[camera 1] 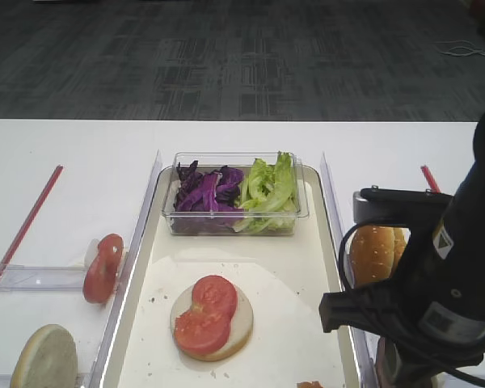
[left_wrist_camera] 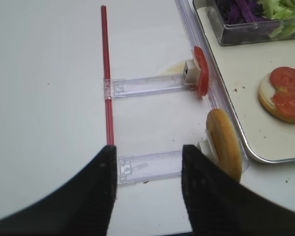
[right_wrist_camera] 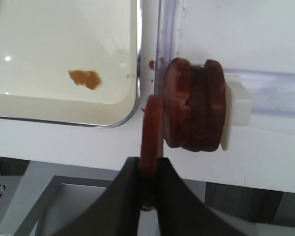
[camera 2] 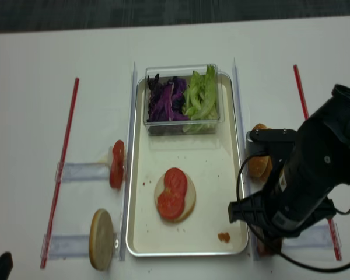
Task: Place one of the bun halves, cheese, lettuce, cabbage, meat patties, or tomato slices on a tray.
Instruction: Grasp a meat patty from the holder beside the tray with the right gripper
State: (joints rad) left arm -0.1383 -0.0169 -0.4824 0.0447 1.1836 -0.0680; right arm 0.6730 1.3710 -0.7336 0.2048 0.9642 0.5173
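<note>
the left gripper (left_wrist_camera: 147, 189) hangs with its fingers (left_wrist_camera: 101, 196) spread and nothing between them. just beyond and to the right of its right finger a bun half (left_wrist_camera: 223, 145) stands on edge in a clear plastic holder (left_wrist_camera: 147, 167); farther on, a tomato slice (left_wrist_camera: 201, 71) stands the same way. upright storage likely keeps each edge free for a pinch.

in the middle lies the tray (camera 2: 219, 175), carrying a pale bun half (camera 2: 189, 201) topped with two tomato slices (camera 2: 172, 195). at its far end a clear box (camera 2: 184, 125) keeps purple cabbage (camera 2: 163, 99) and green lettuce (camera 2: 201, 93) together.

on the right, the right gripper (right_wrist_camera: 148, 164) is clamped on a thin meat patty (right_wrist_camera: 151, 128), held on edge just outside the tray's near corner. right of its fingers, two more patties (right_wrist_camera: 199, 110) stand against a white stop (right_wrist_camera: 238, 108). a domed bun (camera 1: 376, 250) waits farther along.

the table (camera 2: 35, 58) is plain white with red strips (camera 2: 61, 163); the tray shows a brown smear (right_wrist_camera: 84, 78). dark patterned carpet (camera 1: 226, 56) lies beyond.
</note>
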